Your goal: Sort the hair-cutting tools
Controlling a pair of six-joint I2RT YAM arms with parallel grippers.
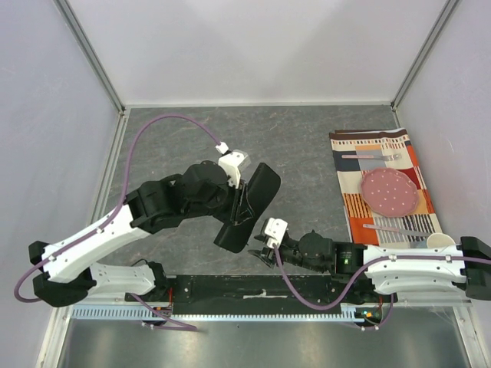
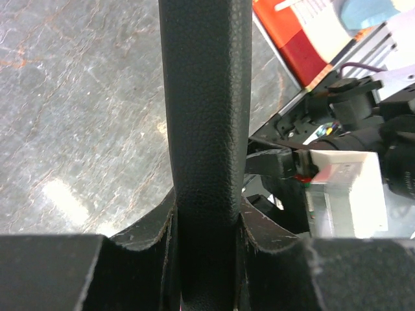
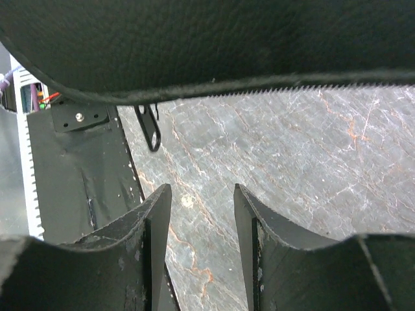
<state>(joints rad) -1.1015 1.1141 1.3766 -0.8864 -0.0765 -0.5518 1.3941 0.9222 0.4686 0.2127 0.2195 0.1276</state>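
Note:
My left gripper (image 1: 244, 201) is shut on the edge of a flat black pouch (image 1: 265, 182) and holds it tilted above the table's middle. In the left wrist view the pouch (image 2: 204, 123) runs up from between the fingers of the left gripper (image 2: 207, 259). My right gripper (image 1: 265, 250) is open and empty just below the pouch's near end. In the right wrist view the right gripper (image 3: 202, 189) has bare table between its fingers, and the pouch (image 3: 207, 45) fills the top. A slim black looped piece (image 3: 149, 128) hangs under the pouch's edge. No silver scissors are in view.
A striped cloth mat (image 1: 406, 149) lies at the right, with a pink plate (image 1: 390, 192), a fork (image 1: 372, 157), a knife (image 1: 391, 228) and a white cup (image 1: 439, 241). The black base rail (image 1: 253, 291) runs along the near edge.

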